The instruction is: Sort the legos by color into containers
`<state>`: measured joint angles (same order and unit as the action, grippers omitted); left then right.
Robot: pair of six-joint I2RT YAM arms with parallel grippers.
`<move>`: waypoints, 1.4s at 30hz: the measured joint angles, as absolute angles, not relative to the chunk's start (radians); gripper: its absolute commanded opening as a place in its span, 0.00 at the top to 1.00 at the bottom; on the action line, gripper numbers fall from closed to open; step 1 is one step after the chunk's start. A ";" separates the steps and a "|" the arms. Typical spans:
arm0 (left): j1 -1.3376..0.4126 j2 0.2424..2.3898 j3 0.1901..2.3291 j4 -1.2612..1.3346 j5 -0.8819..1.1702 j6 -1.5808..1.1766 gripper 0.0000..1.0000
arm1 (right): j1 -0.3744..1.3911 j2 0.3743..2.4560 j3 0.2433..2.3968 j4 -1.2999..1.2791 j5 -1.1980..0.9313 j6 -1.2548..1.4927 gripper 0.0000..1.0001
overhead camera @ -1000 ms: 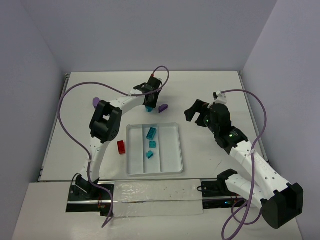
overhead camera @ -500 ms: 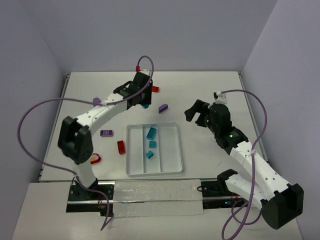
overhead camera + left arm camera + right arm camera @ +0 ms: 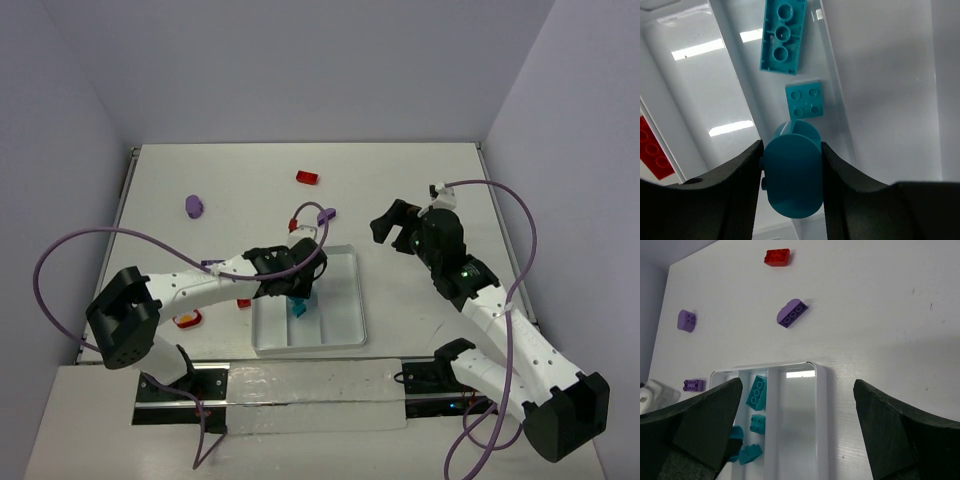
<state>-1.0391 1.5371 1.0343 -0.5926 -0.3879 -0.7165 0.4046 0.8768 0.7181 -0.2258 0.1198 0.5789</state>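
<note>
Has brought the left gripper (image 3: 792,186) off the far side of the bench (image 3: 420,170) and over the white tray (image 3: 357,300) within the last second. Holds its fingers (image 3: 732,192) clamped on a rounded teal brick (image 3: 792,175), above the middle compartment (image 3: 770,107), close to a teal square brick (image 3: 804,100) and a long teal brick (image 3: 783,35) already lying there. Hides part of one more teal piece just behind the held brick. Keeps the held brick hanging clear of the tray floor. Puts a fourth teal brick over the teal lane, by the look of it ready for release; not yet let go.

Compared with a second ago: then reaching far out next to the purple rounded brick (image 3: 326,214), with only three teal bricks in the tray; now folded low across the near left of the bench, uncovering the far red brick (image 3: 307,178). Leaves the right gripper (image 3: 393,222) parked to the right of the tray as before, with fingers spread wide on nothing. Leaves red and purple bricks out on the bench, so probably well short of done
</note>
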 measured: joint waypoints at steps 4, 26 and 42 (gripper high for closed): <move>-1.096 1.525 1.027 -0.603 -0.415 -0.765 0.99 | 0.405 0.872 0.718 -0.226 0.119 0.579 0.00; -1.240 1.603 1.040 -0.702 -0.514 -0.871 0.21 | 0.405 0.872 0.718 -0.226 0.116 0.583 0.00; -1.198 1.528 1.147 -0.814 -0.598 -0.876 0.05 | 0.405 0.872 0.718 -0.224 0.109 0.587 0.00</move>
<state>-1.1982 1.5282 1.1473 -0.8143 -0.5979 -0.8762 0.4046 0.8722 0.7180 -0.2242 0.1089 0.5873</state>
